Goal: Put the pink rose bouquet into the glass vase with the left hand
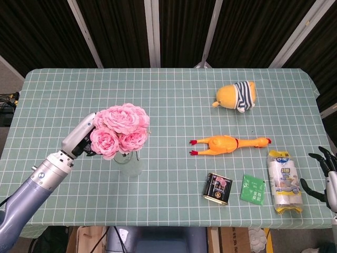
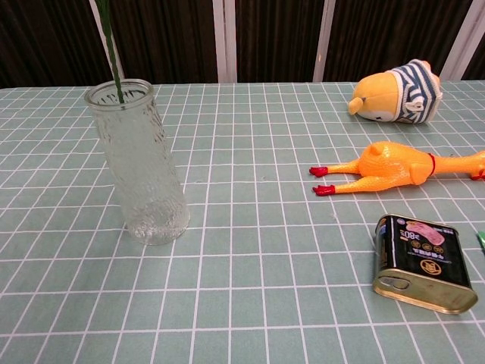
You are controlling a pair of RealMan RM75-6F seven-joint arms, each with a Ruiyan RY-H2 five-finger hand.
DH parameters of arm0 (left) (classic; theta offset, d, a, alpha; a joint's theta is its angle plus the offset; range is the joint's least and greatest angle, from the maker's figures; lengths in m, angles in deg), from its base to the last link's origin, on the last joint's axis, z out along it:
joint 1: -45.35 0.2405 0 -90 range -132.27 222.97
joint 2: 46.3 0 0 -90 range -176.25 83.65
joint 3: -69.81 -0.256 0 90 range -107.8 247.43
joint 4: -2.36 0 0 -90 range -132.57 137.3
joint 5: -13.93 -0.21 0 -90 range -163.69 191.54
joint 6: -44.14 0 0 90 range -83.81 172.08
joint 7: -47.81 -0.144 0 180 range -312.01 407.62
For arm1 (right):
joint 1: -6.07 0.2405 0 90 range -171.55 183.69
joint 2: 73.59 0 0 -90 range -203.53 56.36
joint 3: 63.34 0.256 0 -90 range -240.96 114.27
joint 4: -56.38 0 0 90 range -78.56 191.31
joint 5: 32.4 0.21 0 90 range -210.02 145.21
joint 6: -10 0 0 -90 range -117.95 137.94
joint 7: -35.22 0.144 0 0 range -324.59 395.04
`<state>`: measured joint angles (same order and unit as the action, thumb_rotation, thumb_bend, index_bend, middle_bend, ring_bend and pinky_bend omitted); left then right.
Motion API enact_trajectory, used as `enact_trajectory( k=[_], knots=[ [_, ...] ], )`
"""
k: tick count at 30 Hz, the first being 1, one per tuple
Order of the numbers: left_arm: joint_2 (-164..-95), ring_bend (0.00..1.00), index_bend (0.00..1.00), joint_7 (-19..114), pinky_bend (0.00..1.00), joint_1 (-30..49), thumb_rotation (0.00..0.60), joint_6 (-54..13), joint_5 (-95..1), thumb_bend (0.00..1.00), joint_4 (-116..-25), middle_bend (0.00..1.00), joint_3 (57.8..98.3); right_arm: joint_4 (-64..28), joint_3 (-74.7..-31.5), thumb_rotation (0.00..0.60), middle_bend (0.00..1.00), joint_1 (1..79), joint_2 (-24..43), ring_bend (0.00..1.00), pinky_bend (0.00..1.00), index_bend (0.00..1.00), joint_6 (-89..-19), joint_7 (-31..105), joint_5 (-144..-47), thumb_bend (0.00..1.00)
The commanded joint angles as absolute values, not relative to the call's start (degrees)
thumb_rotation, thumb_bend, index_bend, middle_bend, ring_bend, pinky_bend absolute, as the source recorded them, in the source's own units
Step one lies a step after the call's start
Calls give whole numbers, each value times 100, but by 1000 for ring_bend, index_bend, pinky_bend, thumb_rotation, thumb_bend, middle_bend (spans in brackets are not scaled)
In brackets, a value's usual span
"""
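My left hand (image 1: pixel 79 138) holds the pink rose bouquet (image 1: pixel 120 129) just above the glass vase (image 1: pixel 129 164), whose mouth the blooms hide in the head view. In the chest view the ribbed vase (image 2: pixel 142 162) stands upright at the left, and a green stem (image 2: pixel 111 50) comes down from the top edge to its rim; the tip seems just inside the mouth. The blooms and the left hand are out of the chest view. My right hand (image 1: pixel 326 175) hangs at the table's right edge with fingers apart, holding nothing.
A rubber chicken (image 1: pixel 229 144) lies mid-right, a striped yellow plush (image 1: pixel 237 96) behind it. A black tin (image 1: pixel 218 188), a green packet (image 1: pixel 253 190) and a white plastic-wrapped pack (image 1: pixel 284 181) lie near the front right edge.
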<state>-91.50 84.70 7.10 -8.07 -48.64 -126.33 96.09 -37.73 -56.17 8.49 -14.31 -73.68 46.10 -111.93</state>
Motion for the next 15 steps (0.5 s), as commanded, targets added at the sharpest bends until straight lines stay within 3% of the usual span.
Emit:
enact_trajectory(
  k=[1, 9, 15],
  knots=[
    [-9208, 265, 289, 8526, 382, 754, 600, -726, -4973, 437, -12594, 433, 9517, -3772, -5615, 600, 111, 850, -1430, 132, 36, 236, -7366, 4606, -11186, 319],
    [-9274, 230, 266, 8622, 353, 892, 600, -568, -5425, 395, -12326, 388, 9267, -3771, -5610, 600, 111, 844, -1434, 132, 36, 236, -7376, 4625, -11187, 319],
    [-9297, 149, 205, 8751, 288, 902, 600, -281, -5717, 333, -12147, 306, 9073, -3772, -5607, 600, 111, 840, -1442, 132, 36, 237, -7372, 4660, -11177, 320]
  ],
)
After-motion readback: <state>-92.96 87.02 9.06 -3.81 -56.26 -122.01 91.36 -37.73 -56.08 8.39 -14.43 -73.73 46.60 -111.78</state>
